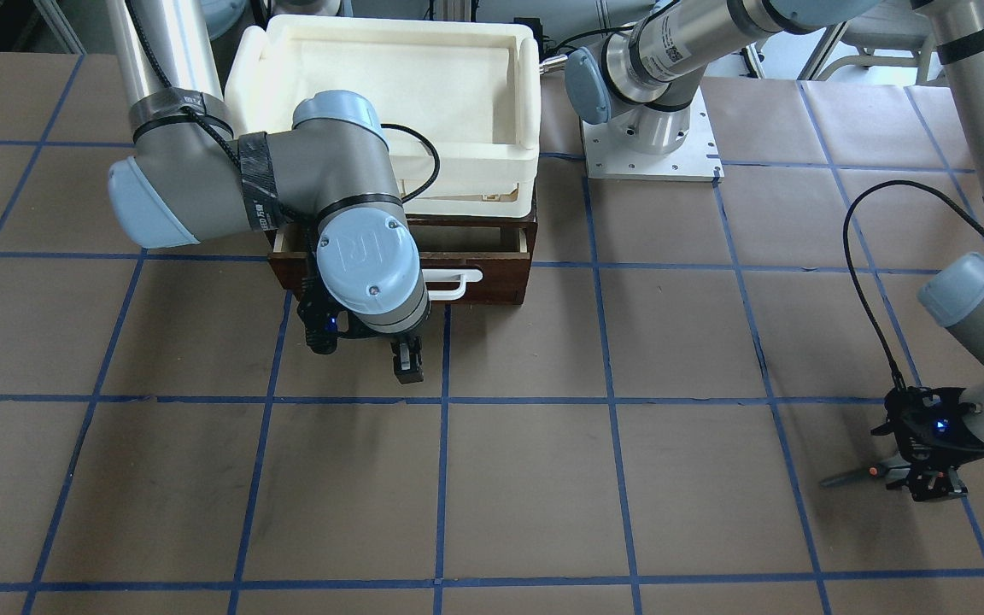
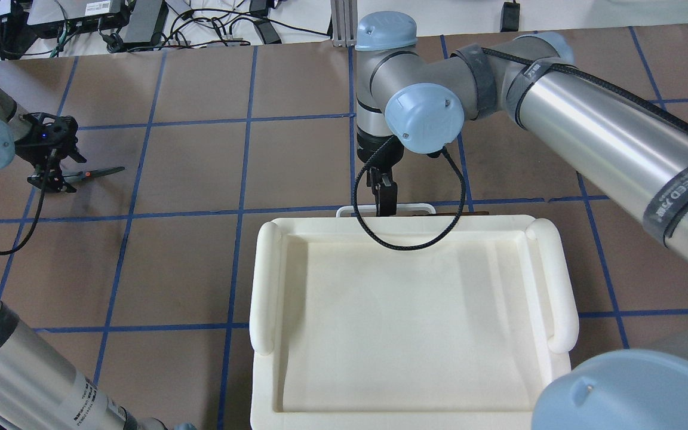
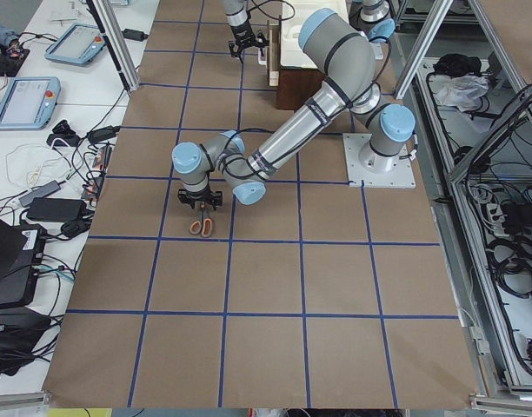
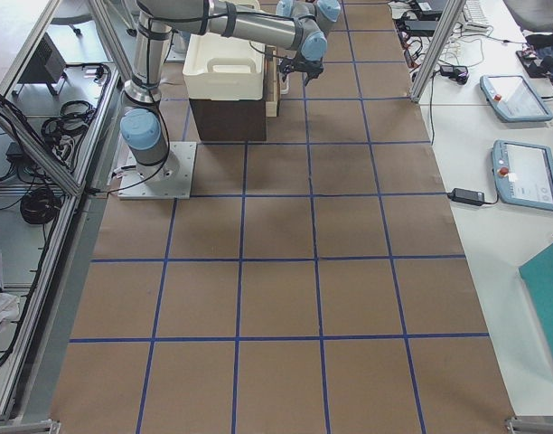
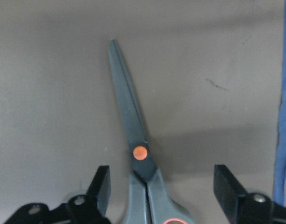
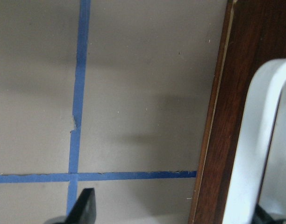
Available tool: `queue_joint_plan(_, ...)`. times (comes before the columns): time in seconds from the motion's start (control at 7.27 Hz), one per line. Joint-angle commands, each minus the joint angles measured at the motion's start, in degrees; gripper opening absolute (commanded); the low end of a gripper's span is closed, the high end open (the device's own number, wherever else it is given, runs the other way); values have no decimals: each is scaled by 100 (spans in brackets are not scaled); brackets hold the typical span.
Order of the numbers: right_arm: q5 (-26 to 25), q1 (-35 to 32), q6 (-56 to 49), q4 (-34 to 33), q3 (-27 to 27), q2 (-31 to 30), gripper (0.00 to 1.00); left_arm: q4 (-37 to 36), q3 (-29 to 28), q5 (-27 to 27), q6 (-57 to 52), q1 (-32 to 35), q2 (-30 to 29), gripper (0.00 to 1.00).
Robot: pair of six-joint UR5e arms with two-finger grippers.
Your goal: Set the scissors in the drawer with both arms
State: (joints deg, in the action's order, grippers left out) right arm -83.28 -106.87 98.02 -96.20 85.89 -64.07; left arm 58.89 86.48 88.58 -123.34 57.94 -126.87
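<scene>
Small scissors (image 5: 136, 140), dark blades closed, orange pivot dot, grey loops, flat on brown-paper table (image 1: 526, 478) well apart from the drawer (image 1: 492, 275), left gripper (image 1: 926, 483) fingers spread astride their handles, right gripper (image 1: 407, 363) fingers spread either side of the drawer's white handle (image 1: 451, 283), cream tray (image 1: 528, 102) atop the drawer

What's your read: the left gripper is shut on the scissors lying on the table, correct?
Not quite. The left gripper is open, straddling the scissors without touching them. They do lie on the table. The left wrist-mounted view shows this.
</scene>
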Motion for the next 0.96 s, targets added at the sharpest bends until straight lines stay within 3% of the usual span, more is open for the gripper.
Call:
queue_joint_plan(0.0, -21, 26, -186, -47, -46, -1, 100, 149, 0, 19, 126, -90, -21, 81)
queue_joint_plan(0.83, -30, 43, -328, -136, -450, 316, 100, 53, -88, 10, 82, -64, -127, 80)
